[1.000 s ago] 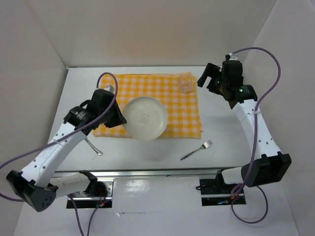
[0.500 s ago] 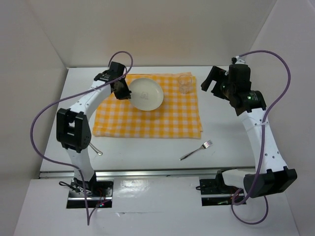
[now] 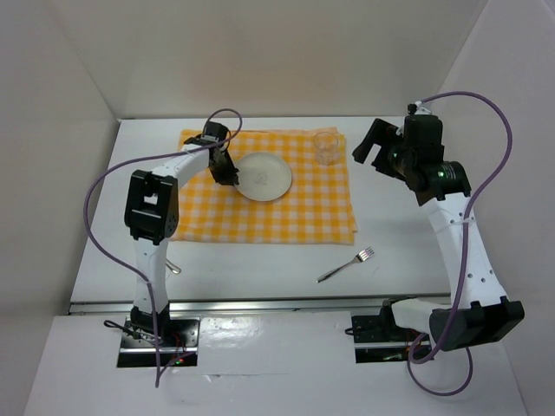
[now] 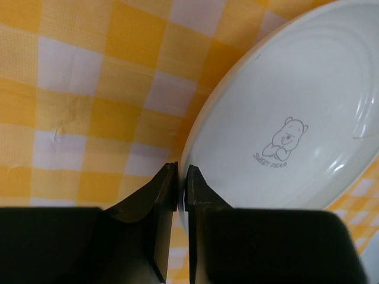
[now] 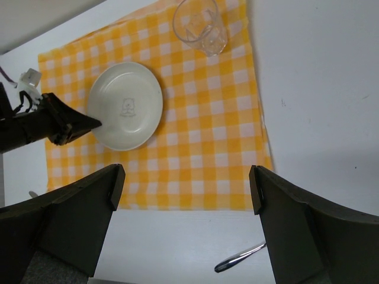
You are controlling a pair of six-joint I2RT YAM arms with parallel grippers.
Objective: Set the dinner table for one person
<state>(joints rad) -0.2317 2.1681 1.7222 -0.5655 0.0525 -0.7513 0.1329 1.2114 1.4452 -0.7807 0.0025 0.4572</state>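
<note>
Rim grip on the plate (image 4: 284,118)
My left end effector (image 4: 182,177) clamps its rim over the checked cloth (image 4: 89,89); this thin hold may slip. Right end effector (image 5: 186,177) apart.

What we find laid out on the dinner table (image 3: 399,251)
The cloth (image 3: 303,208) covers the far middle; on it we see the plate (image 3: 264,176) left of centre and the glass (image 3: 327,146) at the far right corner. The fork (image 3: 345,264) lies off the cloth, nearer the arm bases, right of centre.

1 dinner table (image 3: 390,217), 1 checked cloth (image 3: 303,208), 1 plate (image 3: 263,175), 1 clear glass (image 3: 326,146), 1 fork (image 3: 346,264), 1 spoon (image 3: 174,268) partly hidden
</note>
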